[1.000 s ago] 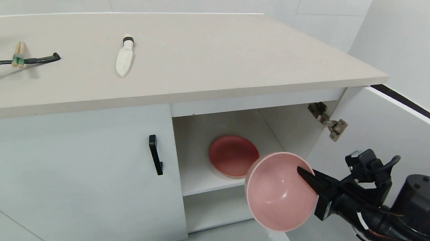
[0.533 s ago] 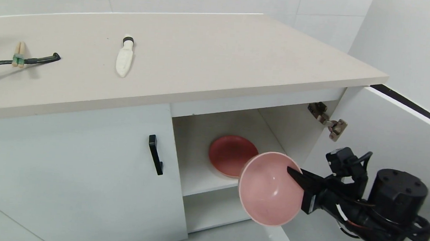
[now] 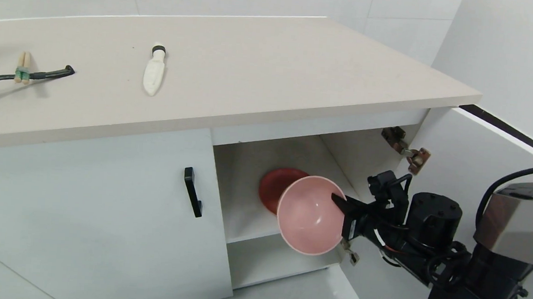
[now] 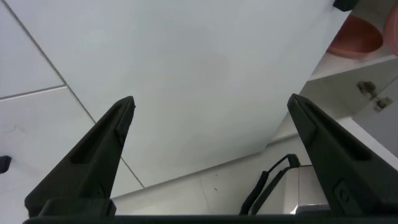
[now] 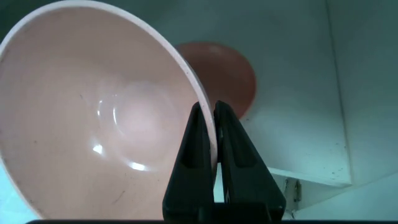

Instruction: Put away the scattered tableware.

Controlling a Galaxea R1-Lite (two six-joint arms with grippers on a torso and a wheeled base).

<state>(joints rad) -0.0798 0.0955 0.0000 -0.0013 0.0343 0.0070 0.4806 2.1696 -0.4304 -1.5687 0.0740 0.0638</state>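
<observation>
Pale pink round plastic bowl [image 3: 310, 214] is clamped by its rim between the closed fingers of the right gripper [image 3: 340, 206] and hangs tilted on edge at the open cabinet's mouth. Dark red round plate [image 3: 277, 188] lies just beyond it, deeper on the white upper shelf [image 3: 247, 223], partly hidden by the bowl. Left gripper [image 4: 211, 102] is spread wide, empty, farther off.

R arm [image 3: 429, 231] stretched out from the robot's right side toward its left, wrist approx level. R gripper [image 3: 338, 200] clamped tight on rim of pink bowl [image 3: 306, 215]: one black finger inside the rim, other outside, tips nearly meeting; bowl held on edge w/ mouth facing the head cam. L gripper [image 4: 211, 102] has both fingers [image 4: 106, 143] spread wide apart
</observation>
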